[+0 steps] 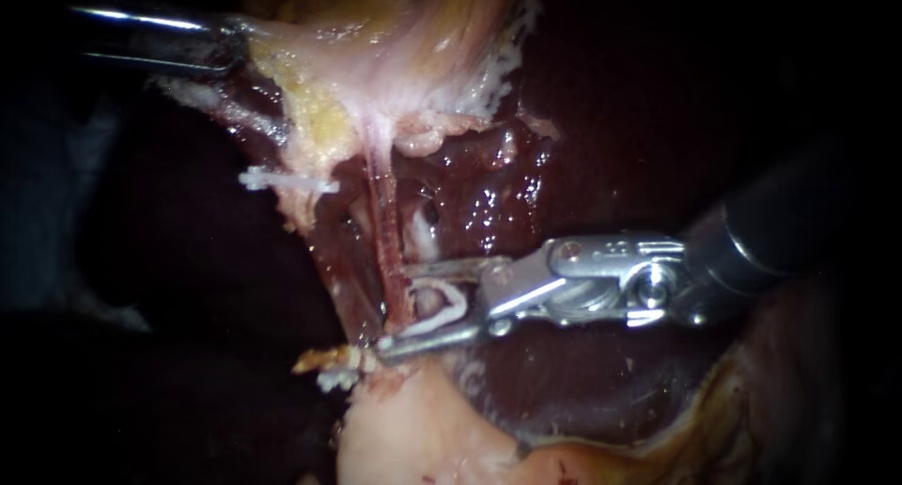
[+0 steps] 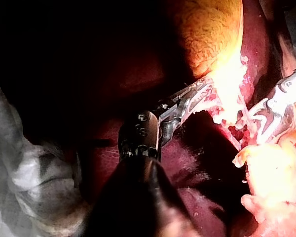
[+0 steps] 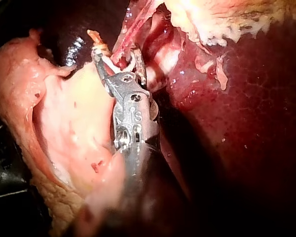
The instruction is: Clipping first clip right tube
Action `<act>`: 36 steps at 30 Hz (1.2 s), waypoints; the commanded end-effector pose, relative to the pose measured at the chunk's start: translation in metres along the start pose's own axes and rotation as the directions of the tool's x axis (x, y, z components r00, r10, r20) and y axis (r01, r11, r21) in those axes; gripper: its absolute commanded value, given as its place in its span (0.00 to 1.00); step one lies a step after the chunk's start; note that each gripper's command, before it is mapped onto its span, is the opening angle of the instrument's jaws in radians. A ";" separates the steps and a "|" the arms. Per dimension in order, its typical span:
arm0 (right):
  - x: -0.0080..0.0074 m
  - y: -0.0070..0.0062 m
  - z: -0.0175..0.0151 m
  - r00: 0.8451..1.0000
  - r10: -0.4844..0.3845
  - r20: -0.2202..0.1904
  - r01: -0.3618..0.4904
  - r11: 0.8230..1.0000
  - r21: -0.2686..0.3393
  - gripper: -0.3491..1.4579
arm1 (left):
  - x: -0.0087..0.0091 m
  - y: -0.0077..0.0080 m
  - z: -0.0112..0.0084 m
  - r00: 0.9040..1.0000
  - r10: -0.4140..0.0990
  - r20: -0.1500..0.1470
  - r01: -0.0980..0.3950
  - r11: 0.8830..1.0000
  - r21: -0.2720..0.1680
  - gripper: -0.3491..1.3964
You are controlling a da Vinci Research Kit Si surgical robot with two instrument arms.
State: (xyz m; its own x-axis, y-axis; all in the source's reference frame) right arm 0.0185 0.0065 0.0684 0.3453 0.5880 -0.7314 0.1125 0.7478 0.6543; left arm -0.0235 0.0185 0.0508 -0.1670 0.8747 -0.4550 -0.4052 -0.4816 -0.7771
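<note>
**A:** Endoscope first. Surface, room?
**B:** No worktop in view, dark all round. The bed is the glossy dark-red liver (image 1: 507, 194). The pale pink-yellow gallbladder (image 1: 404, 62) is stretched above it, fibrous with a fatty rim.
**A:** Counts?
**B:** Two instruments, one thin red tube (image 1: 383, 212), one white curved plastic clip (image 1: 458, 302). On the silver hinged right instrument (image 1: 393, 306) the hand's two halves stand apart, clamped on the clip seated between them. The tube runs upright through the clip's open mouth, low on its length. Whether the clip touches the tube, cannot tell. The dark-shafted left instrument (image 1: 235, 45) has its hand clamped on the gallbladder's edge, well apart from the tube.
**A:** Left wrist?
**B:** Left instrument (image 2: 204, 91) bites the glare-washed gallbladder (image 2: 212, 39). One crumpled grey-white cloth (image 2: 29, 173) lies beside its shaft.
**A:** Right wrist?
**B:** Right instrument (image 3: 116, 52) is steel with pinned joints. The clip (image 3: 119, 65) is a white U touching both halves, with the tube (image 3: 130, 29) inside the U. There is a smooth pale pink lump of tissue (image 3: 74, 128) on one side and mottled liver (image 3: 246, 123) on the other.
</note>
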 end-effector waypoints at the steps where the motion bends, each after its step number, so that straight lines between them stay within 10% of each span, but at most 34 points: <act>1: -0.0001 0.0000 0.0003 1.000 0.004 -0.004 -0.004 1.000 0.006 0.46 | 0.0000 0.0000 0.0000 1.000 0.000 0.000 0.000 1.000 0.000 0.00; 19: 0.0002 -0.0030 0.0021 0.996 0.042 -0.085 -0.032 0.993 0.113 0.46 | 0.0000 -0.0003 0.0000 1.000 0.000 0.000 0.000 1.000 0.000 0.00; 28: 0.0015 -0.0064 0.0029 0.996 0.044 -0.075 -0.027 0.976 0.214 0.44 | 0.0000 -0.0003 0.0000 1.000 0.000 0.000 0.000 1.000 0.000 0.00; 36: 0.0015 -0.0063 0.0028 0.995 0.074 -0.066 -0.058 0.973 0.225 0.39 | 0.0000 -0.0003 0.0000 1.000 0.000 0.000 0.000 1.000 0.000 0.00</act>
State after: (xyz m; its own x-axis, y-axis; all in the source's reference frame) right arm 0.0210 0.0019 0.0637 0.2925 0.6670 -0.6853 0.2979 0.6174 0.7281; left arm -0.0234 0.0186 0.0510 -0.1672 0.8745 -0.4552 -0.4053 -0.4819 -0.7769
